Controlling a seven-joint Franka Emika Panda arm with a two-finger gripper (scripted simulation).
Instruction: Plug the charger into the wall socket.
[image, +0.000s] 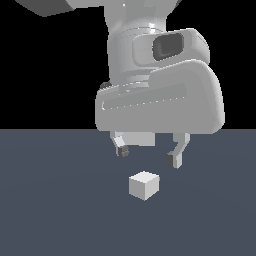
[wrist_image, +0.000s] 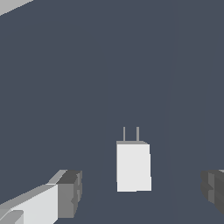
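Exterior view: the arm descends from the top of the frame, its bulky white wrist housing filling the upper centre, with the gripper pointing straight down. The two fingers are spread wide, wider than the charger, and hold nothing. Their tips hang above the floor, clear of the charger, which sits on the floor just in front of and below the gap between them (touching neither finger).

Wrist view: the charger appears as a plain white block with two thin grey prongs projecting from one end, lying between the two dark-padded fingers with open floor on both sides of it.

The floor is a flat, uniform slate-blue plane; behind it the background is black. A pale strip crosses one corner of the wrist view; what it belongs to cannot be told. The socket is not visible in either view. Bare floor surrounds the charger on all sides.
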